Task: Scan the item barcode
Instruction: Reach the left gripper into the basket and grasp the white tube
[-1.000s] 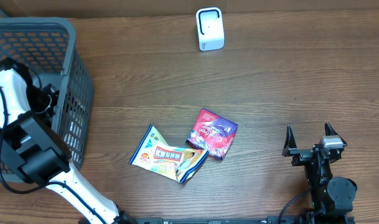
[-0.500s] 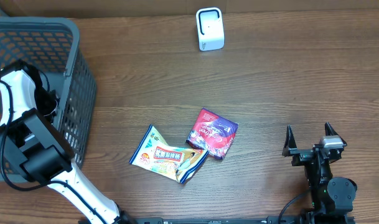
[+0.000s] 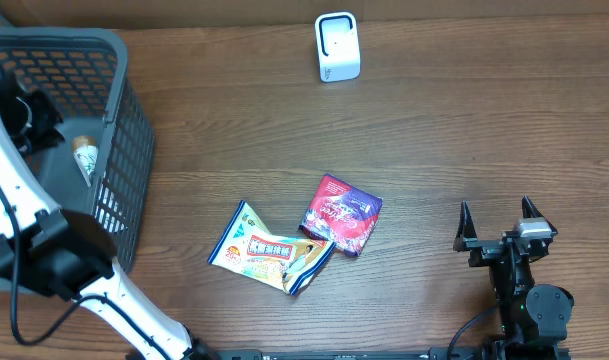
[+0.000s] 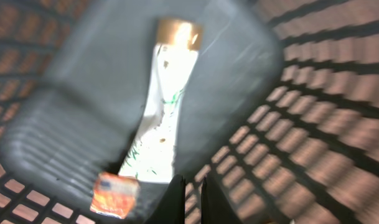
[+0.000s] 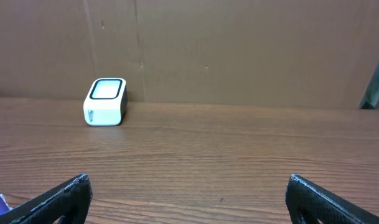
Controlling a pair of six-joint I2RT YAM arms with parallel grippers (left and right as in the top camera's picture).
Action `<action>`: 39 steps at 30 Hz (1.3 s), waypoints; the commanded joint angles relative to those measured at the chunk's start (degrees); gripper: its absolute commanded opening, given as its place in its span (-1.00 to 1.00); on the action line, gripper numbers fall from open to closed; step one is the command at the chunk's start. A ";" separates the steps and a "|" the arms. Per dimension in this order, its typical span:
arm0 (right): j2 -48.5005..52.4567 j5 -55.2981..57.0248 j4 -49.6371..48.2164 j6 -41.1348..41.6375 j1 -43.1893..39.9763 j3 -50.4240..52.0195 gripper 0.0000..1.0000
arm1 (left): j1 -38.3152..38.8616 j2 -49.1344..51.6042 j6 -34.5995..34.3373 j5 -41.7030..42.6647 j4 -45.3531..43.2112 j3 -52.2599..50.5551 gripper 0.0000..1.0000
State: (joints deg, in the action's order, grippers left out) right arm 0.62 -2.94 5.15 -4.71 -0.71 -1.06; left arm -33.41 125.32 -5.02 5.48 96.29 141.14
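Note:
A white scanner [image 3: 337, 46] stands at the table's far edge, also in the right wrist view as the scanner [image 5: 106, 101]. Inside the grey basket [image 3: 119, 60] lies a white packet with a gold end [image 4: 167, 106], seen from above as the white packet [image 3: 84, 158], with a small orange packet [image 4: 116, 193] near it. My left gripper [image 4: 190, 183] hangs over the basket floor beside them, shut with nothing between its fingers; this view is blurred. My right gripper [image 3: 504, 225] rests open at the near right, its fingers [image 5: 65, 199] spread wide.
Two snack packets lie mid-table: a yellow-white one [image 3: 272, 250] and a purple-red one [image 3: 341, 214], touching each other. The basket's mesh walls surround my left gripper. A cardboard wall [image 5: 239, 50] stands behind the scanner.
My left arm has swung toward the basket's far left corner, uncovering the white packet. Its jaws have closed. The right arm has not moved.

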 commanded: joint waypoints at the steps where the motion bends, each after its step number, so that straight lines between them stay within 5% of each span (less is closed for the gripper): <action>1: -0.46 0.33 -0.44 0.22 0.11 0.57 1.00 | 0.22 -3.89 -2.10 0.39 0.52 3.02 -0.91; 2: -0.46 0.33 -0.44 0.22 0.11 0.57 1.00 | 0.22 -3.89 -2.34 -0.31 0.52 2.69 -0.80; 3: -0.46 0.33 -0.44 0.22 0.11 0.57 1.00 | 0.22 -3.89 -2.32 -0.37 0.52 1.07 -0.32; 4: -0.46 0.33 -0.44 0.22 0.11 0.57 1.00 | 0.22 -3.82 -2.32 -0.37 0.52 -0.85 0.40; 6: -0.46 0.33 -0.44 0.22 0.11 0.57 1.00 | 0.22 -3.82 -2.29 -0.68 -0.48 -5.25 0.96; 18: -0.46 0.33 -0.44 0.22 0.11 0.57 1.00 | 0.22 -3.82 -2.29 -2.95 -18.45 -30.36 1.00; 28: -0.46 0.33 -0.44 0.22 0.11 0.57 1.00 | 0.17 -3.82 -1.40 -6.08 -33.68 -43.58 0.74; 31: -0.46 0.33 -0.44 0.22 0.11 0.57 1.00 | 0.17 -3.82 -1.38 -6.12 -37.73 -47.63 0.36; 36: -0.46 0.33 -0.44 0.22 0.11 0.57 1.00 | 0.09 -3.85 -1.38 -6.10 -38.56 -47.98 -0.87; 39: -0.46 0.33 -0.44 0.22 0.11 0.57 1.00 | 0.09 -3.85 -1.44 -5.90 -37.59 -47.58 -0.92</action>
State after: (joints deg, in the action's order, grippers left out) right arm 0.62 -2.94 5.13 -4.69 -0.71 -1.06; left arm -33.43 120.64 -6.70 -0.43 57.95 93.73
